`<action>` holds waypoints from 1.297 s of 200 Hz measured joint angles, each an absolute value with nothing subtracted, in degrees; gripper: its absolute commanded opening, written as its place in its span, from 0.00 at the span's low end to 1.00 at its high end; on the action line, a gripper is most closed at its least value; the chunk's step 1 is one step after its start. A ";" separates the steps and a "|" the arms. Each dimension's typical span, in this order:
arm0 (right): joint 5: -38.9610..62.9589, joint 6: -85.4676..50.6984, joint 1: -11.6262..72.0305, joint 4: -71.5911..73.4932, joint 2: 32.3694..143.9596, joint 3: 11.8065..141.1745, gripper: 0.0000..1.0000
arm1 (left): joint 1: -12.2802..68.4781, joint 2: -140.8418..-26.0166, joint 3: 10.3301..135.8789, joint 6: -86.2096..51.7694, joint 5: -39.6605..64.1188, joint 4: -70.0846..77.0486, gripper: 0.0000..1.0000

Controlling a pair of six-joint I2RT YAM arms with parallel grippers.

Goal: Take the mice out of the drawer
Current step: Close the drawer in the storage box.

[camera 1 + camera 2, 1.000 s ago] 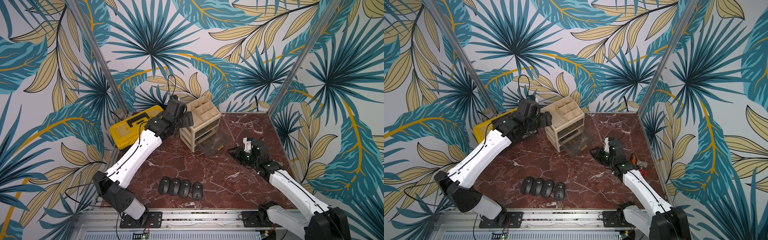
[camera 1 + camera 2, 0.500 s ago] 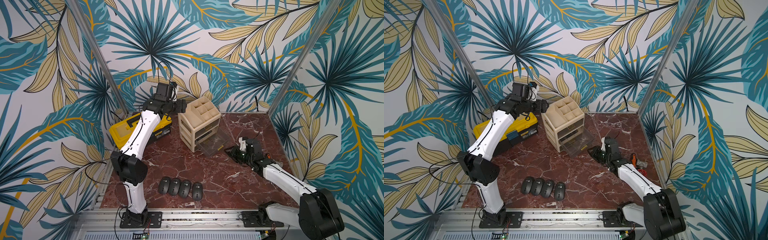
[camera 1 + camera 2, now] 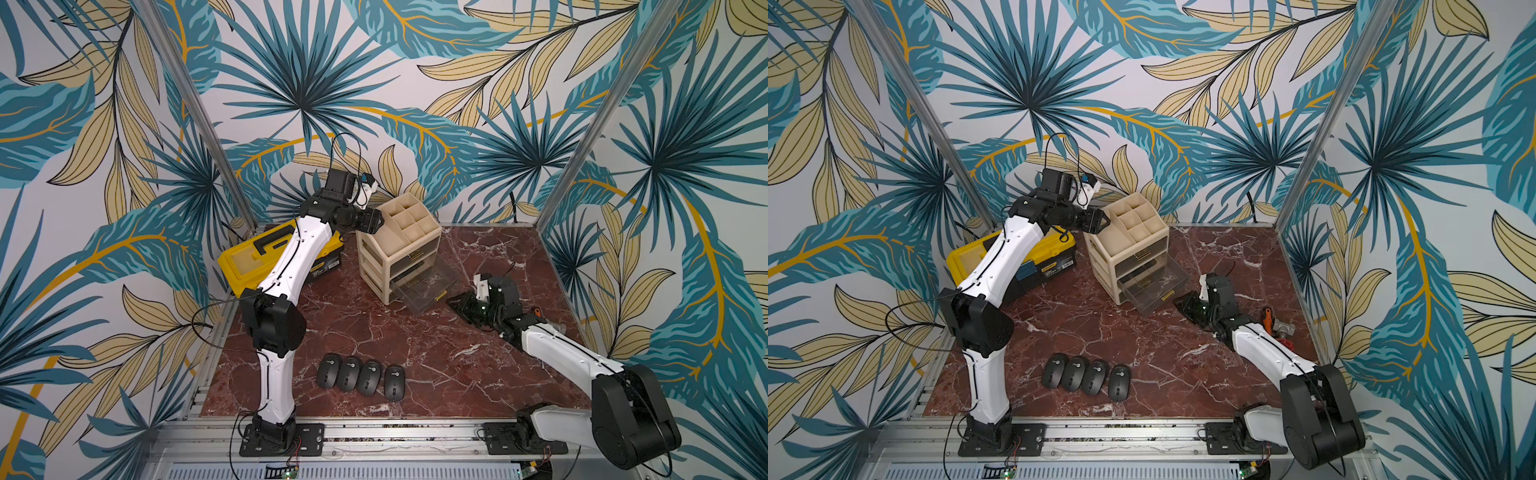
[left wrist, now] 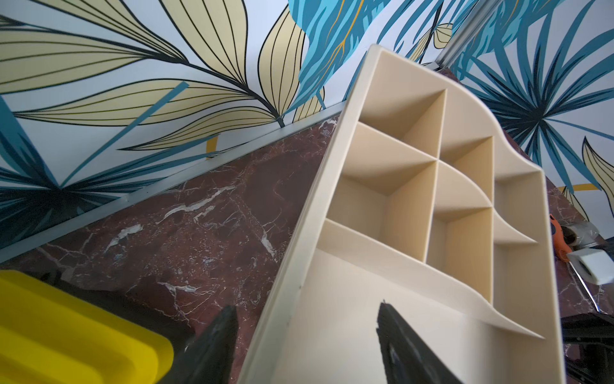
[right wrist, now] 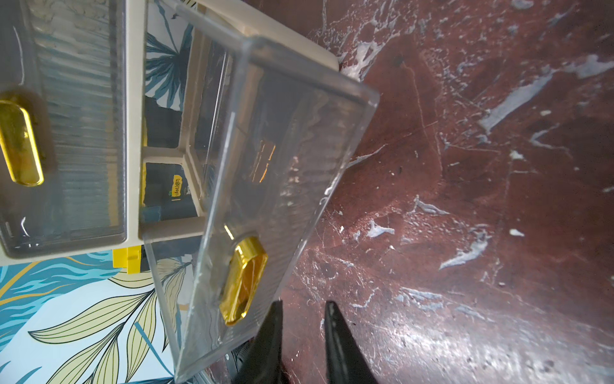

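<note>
Clear plastic shows the pulled-out bottom drawer (image 3: 428,286) empty; four mice (image 3: 359,376) are lined up on the tabletop (image 3: 415,340), and the drawer above (image 3: 409,271) looks empty too. Nothing is held by the right fingers (image 5: 269,332), narrowly parted beside the gold handle (image 5: 244,281). The organiser (image 4: 365,299) is straddled by the unclenched left fingers (image 4: 219,332), so it could be dragged.

4 black mice (image 3: 370,376), beige organizer (image 3: 409,224), yellow toolbox (image 3: 245,262), white-veined red marble table (image 3: 415,345).

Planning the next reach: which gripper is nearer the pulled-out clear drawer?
Right: the right gripper is beside the drawer front; the left gripper is up at the organizer top.
</note>
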State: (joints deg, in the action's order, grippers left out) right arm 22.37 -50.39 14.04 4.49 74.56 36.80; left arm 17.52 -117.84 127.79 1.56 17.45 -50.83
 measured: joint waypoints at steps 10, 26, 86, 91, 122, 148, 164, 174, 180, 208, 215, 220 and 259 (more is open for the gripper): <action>22.50 -50.41 14.04 4.64 74.74 36.91 0.21 | 17.41 -118.04 127.79 2.20 18.31 -50.76 0.63; 22.61 -50.54 14.09 4.91 74.98 37.08 0.19 | 17.23 -118.76 128.42 2.98 20.05 -50.74 0.58; 22.55 -51.96 16.14 5.08 74.61 37.06 0.17 | 17.15 -124.60 135.98 5.39 29.78 -51.18 0.47; 22.41 -52.14 16.45 5.06 74.26 36.99 0.17 | 17.15 -124.73 136.05 5.63 30.46 -51.16 0.46; 21.43 -52.95 17.72 4.62 70.67 36.32 0.17 | 17.67 -124.75 136.07 7.38 33.87 -52.27 0.45; 20.53 -53.21 18.15 4.40 68.99 36.21 0.17 | 19.25 -124.75 136.07 9.02 35.55 -53.23 0.45; 20.08 -53.36 18.33 4.34 68.95 36.21 0.17 | 20.45 -124.75 136.07 9.72 36.14 -53.47 0.45; 19.90 -53.39 18.48 4.21 68.95 36.21 0.17 | 21.23 -124.75 136.07 10.09 36.53 -53.71 0.45; 19.77 -53.39 18.55 4.21 68.95 36.21 0.17 | 21.71 -124.75 136.07 10.31 36.80 -53.89 0.45; 19.51 -53.36 18.70 4.23 69.12 36.21 0.17 | 23.38 -124.75 136.00 11.16 38.35 -54.61 0.45; 19.49 -53.39 18.79 4.23 69.14 36.21 0.16 | 23.62 -124.75 136.00 11.29 38.76 -54.78 0.45; 19.49 -53.39 18.83 4.23 69.17 36.21 0.17 | 23.75 -124.75 136.00 11.40 39.00 -54.89 0.45; 19.29 -53.41 19.35 4.73 69.89 36.58 0.16 | 23.97 -124.64 135.37 12.12 40.53 -54.83 0.45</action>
State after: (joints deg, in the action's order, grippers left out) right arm 19.29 -53.41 19.35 4.73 69.89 36.58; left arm 23.97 -124.64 135.37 12.12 40.53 -54.83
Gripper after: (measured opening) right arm 0.165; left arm 0.453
